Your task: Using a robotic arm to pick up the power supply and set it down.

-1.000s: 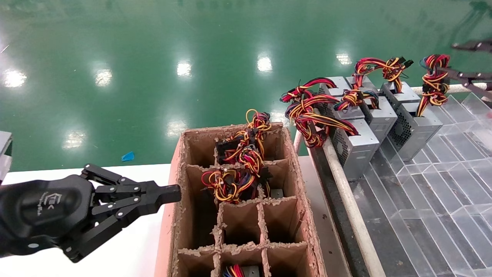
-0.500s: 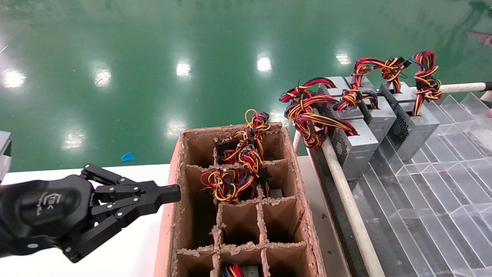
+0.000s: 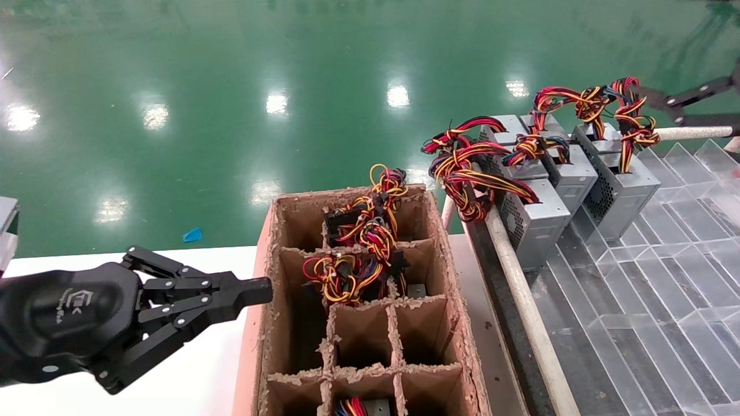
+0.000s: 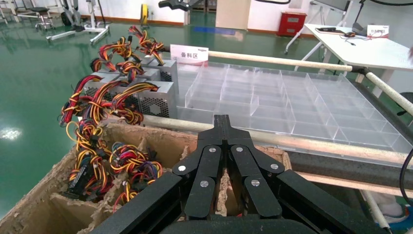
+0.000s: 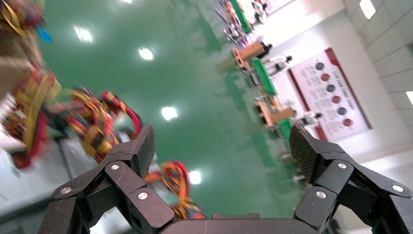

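Observation:
The power supply, a silver-grey box with a honeycomb vent side, stands at the right end of a row of alike units on the clear tray. Its red, yellow and black wire coil rises above it. My right gripper reaches in from the top right edge, open, its fingertips just beside the coil's top and holding nothing. In the right wrist view the right gripper is spread wide, with blurred wire coils beyond. My left gripper is shut and empty, parked at the cardboard box's left wall.
A brown cardboard divider box holds more wired units in its far cells. Other grey units line the tray's near rail. Clear plastic tray compartments stretch to the right. Green floor lies beyond.
The right gripper left the view half a second ago and has come back in at the top right, beside the coil. The supply and its coil shifted slightly left. The left arm stayed still.

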You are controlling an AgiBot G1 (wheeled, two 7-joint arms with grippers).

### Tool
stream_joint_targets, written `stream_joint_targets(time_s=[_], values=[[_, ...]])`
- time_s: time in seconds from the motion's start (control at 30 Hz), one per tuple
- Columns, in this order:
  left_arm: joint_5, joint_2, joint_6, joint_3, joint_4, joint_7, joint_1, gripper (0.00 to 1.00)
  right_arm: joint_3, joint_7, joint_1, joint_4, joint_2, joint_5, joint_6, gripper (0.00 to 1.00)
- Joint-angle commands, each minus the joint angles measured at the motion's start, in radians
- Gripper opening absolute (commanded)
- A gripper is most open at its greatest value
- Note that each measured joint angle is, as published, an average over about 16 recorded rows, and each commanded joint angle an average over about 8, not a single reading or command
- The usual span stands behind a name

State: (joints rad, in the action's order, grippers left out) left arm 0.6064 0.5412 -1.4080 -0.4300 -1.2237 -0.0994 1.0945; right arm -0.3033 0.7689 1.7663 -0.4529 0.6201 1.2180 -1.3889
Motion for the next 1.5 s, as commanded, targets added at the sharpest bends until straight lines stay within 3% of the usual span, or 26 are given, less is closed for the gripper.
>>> stream_joint_targets(time_s=[0.03,0.1,1.3,1.5], values=[[0.000,0.000,0.000,0.000,0.000,0.000,0.000,0.75,0.001,-0.045,-0.033,-0.039,0.000,-0.023,-0.005,1.00],[0.000,0.000,0.000,0.000,0.000,0.000,0.000,1.00,0.002,-0.090,-0.065,-0.078,-0.001,-0.046,-0.010,1.00],[0.000,0.000,0.000,0.000,0.000,0.000,0.000,1.00,0.022,-0.881,-0.637,-0.765,-0.008,-0.449,-0.098,1.00],[0.000,0.000,0.000,0.000,0.000,0.000,0.000,1.00,0.024,-0.967,-0.705,-0.847,-0.009,-0.496,-0.109,1.00]])
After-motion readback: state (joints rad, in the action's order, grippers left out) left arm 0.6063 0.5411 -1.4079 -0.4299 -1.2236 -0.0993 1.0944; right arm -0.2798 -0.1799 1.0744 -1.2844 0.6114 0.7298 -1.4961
